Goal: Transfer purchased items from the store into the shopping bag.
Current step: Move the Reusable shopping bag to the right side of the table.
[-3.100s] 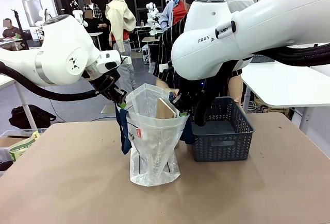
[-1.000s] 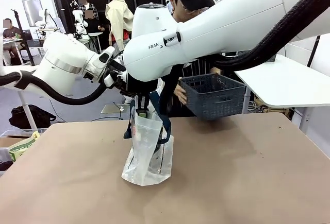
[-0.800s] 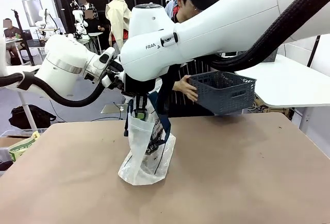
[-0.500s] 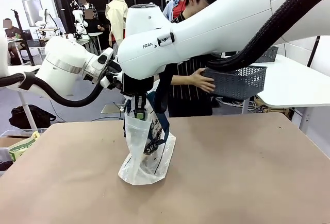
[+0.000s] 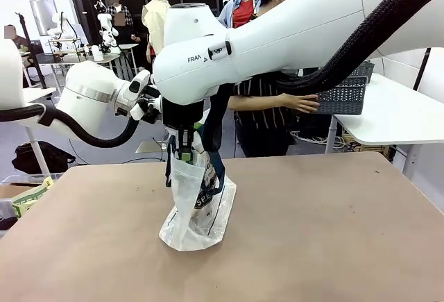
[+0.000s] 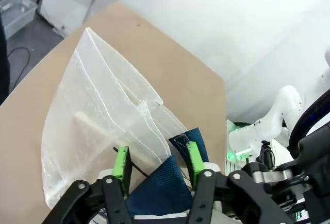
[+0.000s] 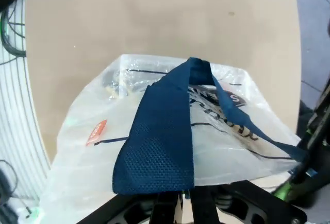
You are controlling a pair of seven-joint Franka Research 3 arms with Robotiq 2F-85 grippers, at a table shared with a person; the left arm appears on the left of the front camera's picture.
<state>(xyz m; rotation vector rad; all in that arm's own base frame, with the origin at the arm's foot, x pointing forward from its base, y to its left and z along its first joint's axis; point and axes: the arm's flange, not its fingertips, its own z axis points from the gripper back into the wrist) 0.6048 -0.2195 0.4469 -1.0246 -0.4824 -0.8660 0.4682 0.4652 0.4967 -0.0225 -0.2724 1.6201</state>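
Right wrist view: right gripper [image 7: 178,195] pinched on navy strap [image 7: 160,147], shopping bag [image 7: 154,126] hanging straight below. Left gripper [image 6: 154,165] beside it, pads spread around the bag's other strap [image 6: 154,195], gripping nothing. Basket [image 5: 345,94] well beyond bag, in person's hand [image 5: 305,102].

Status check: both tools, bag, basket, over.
Right tool shut on navy handle. Left tool open beside shopping bag. Person's hand setting basket on side table.
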